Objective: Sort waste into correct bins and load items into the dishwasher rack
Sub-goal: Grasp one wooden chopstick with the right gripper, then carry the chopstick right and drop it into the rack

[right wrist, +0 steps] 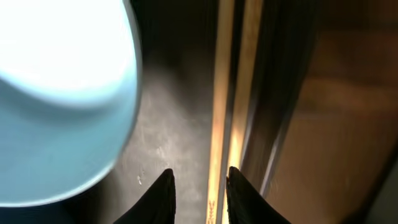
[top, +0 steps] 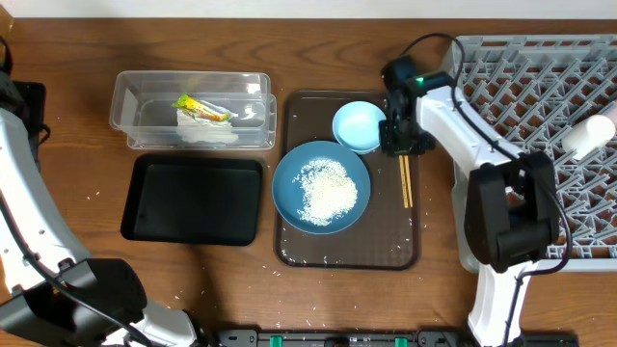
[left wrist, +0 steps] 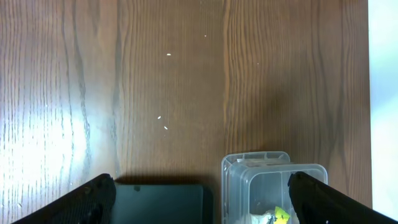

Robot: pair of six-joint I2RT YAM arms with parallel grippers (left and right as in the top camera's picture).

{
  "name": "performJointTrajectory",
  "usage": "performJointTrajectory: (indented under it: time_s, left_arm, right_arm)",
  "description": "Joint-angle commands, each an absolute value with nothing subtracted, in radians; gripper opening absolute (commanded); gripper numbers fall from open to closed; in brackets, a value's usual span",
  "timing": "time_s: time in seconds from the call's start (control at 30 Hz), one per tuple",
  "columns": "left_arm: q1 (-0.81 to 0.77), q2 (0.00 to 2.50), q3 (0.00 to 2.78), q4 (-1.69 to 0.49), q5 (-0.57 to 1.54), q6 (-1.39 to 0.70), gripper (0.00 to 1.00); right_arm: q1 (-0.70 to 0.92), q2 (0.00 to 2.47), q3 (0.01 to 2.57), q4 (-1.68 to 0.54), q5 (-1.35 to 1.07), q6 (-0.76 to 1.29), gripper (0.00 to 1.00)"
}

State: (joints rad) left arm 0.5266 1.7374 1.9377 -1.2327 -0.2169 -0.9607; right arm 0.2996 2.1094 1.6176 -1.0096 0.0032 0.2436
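The right gripper (right wrist: 199, 186) is keeping its fingers (right wrist: 163, 198) narrowly apart over the chopsticks (right wrist: 219, 93) (beside the bowl (right wrist: 62, 93)); the left gripper (left wrist: 202, 196) is standing wide open.

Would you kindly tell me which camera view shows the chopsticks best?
The right wrist view: the chopsticks cross it close up, at the right hand's fingertips. Overhead shows the chopsticks only as thin sticks on the brown tray. The left wrist view misses them.

White arms, black joints
Right arm (top: 453, 120), right of the brown tray (top: 395, 236): looping black cable (top: 434, 37); small green light (top: 416, 66); left arm (top: 24, 207), left of it: white shell, black housings.
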Motion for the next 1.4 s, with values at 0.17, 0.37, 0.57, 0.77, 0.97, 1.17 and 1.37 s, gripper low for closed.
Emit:
performJointTrajectory:
  time_s: [0.17, 0.37, 0.57, 0.77, 0.97, 1.17, 1.37]
  left_arm:
    - [0.529, 1.744, 1.937, -1.238, -0.237, -0.947, 0.92]
    - [0.529, 1.744, 1.937, -1.238, -0.237, -0.947, 0.92]
    - [0.529, 1.744, 1.937, -1.238, -0.237, -0.947, 0.92]
    - [0.529, 1.744, 1.937, -1.238, -0.237, -0.947, 0.92]
    - [0.529, 1.744, 1.937, -1.238, -0.237, -0.947, 0.92]
    - [0.529, 1.744, 1.937, -1.238, -0.236, -0.947, 0.92]
    - [0.529, 1.744, 1.937, -1.238, -0.236, -0.947, 0.92]
  right_arm:
    - [0.27, 2.127, 1.543, -0.959, -0.071, 0.175, 0.27]
    - [0.27, 2.127, 1.537, -0.932, -0.072, 0.162, 0.28]
    - [0.271, 2.127, 1.508, -0.897, -0.071, 0.163, 0.28]
    - [0.271, 2.127, 1.465, -0.858, -0.072, 0.163, 0.24]
    - [0.273, 2.127, 1.465, -0.852, -0.068, 0.208, 0.01]
    - [0.272, 2.106, 1.498, -0.868, -0.109, 0.212, 0.01]
    - [0.245, 2.017, 1.589, -0.922, -0.113, 0.17, 0.01]
